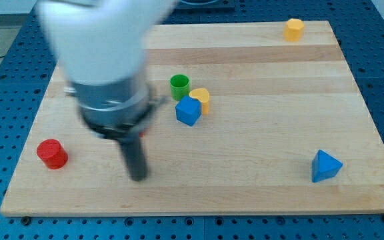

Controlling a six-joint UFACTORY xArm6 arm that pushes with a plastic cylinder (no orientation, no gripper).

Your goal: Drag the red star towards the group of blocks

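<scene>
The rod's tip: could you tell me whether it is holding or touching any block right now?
Nothing is held. My tip stands alone on the board, right of the red cylinder and below-left of the blue cube, touching neither.

On the desk, the green cylinder, yellow heart and blue cube cluster near the middle. My tip stands to their lower left, the red cylinder further left. The blue pyramid lies lower right and the yellow block top right.
</scene>
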